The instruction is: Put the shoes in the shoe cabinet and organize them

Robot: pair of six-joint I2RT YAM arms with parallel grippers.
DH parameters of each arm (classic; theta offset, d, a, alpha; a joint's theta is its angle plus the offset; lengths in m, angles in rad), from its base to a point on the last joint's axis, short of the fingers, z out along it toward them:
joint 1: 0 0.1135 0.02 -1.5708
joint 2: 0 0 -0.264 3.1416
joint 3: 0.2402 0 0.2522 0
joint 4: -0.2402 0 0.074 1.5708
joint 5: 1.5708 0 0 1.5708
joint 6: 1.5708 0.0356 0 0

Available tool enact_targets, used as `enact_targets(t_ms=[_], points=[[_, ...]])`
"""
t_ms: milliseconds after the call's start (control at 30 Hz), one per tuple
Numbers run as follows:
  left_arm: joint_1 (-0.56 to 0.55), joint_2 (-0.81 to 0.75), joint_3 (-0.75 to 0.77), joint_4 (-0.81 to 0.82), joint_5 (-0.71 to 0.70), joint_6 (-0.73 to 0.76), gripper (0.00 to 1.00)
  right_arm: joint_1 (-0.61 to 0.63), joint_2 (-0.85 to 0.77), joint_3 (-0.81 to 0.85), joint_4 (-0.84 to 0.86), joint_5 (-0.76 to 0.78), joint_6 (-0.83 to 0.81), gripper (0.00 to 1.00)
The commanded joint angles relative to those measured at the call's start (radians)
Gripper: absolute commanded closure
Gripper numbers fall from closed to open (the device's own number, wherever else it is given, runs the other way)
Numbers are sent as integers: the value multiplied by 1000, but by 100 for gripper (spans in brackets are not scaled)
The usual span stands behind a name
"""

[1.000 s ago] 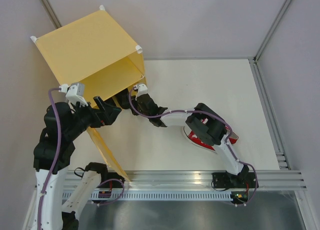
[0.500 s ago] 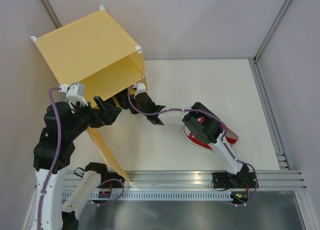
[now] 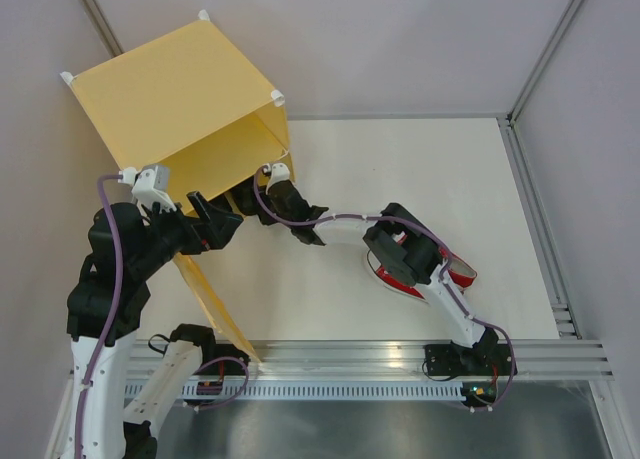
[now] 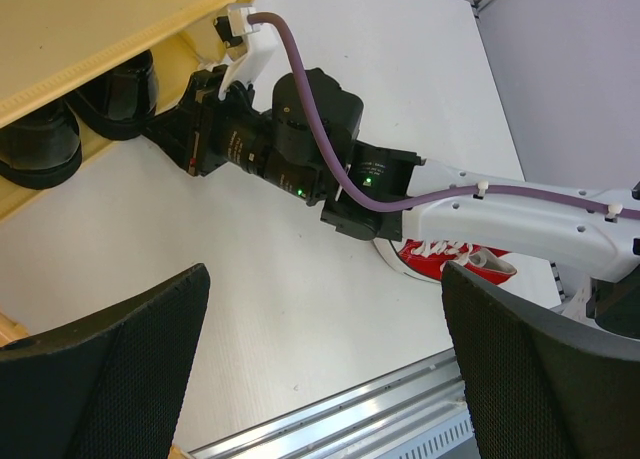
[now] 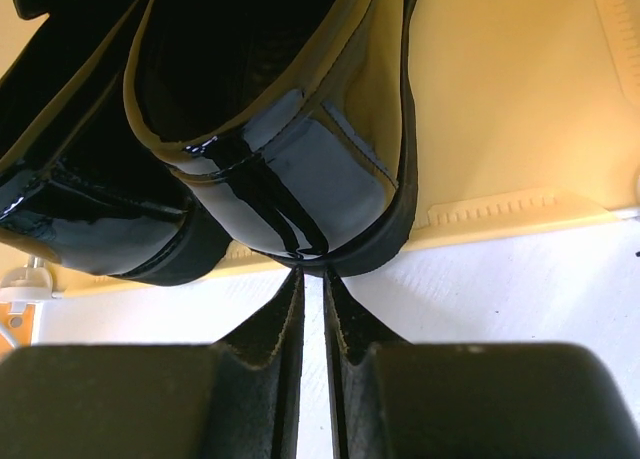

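Note:
The yellow-orange shoe cabinet [image 3: 170, 89] stands at the back left with its door panel [image 3: 215, 309] swung open toward me. Two glossy black loafers [image 5: 290, 169] [image 5: 90, 219] sit side by side on its bottom floor and also show in the left wrist view [image 4: 120, 94]. My right gripper [image 5: 314, 279] is shut and empty, its tips touching the heel of the right-hand loafer at the cabinet mouth [image 3: 268, 187]. A red sneaker [image 3: 458, 273] lies on the table, partly hidden under my right arm, and shows in the left wrist view [image 4: 450, 259]. My left gripper [image 3: 215, 224] is open and empty beside the door.
A metal rail [image 3: 400, 364] runs along the table's near edge. White walls and a frame post [image 3: 540, 69] close in the back and right. The right arm [image 4: 500, 209] stretches across the middle of the white table [image 3: 400, 169].
My right gripper has moved a little left toward the cabinet mouth, against the loafer's heel. The left arm has not moved.

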Motion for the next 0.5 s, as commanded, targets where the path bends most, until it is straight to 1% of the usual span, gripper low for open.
enact_targets(t_ms=[0,467], points=[[4,1,9,-79,-43,25,0,-26,16,49,59,21,2,84],[4,-2,7,-81,-43,22,0,-39,51,103,28,38,-23,83]])
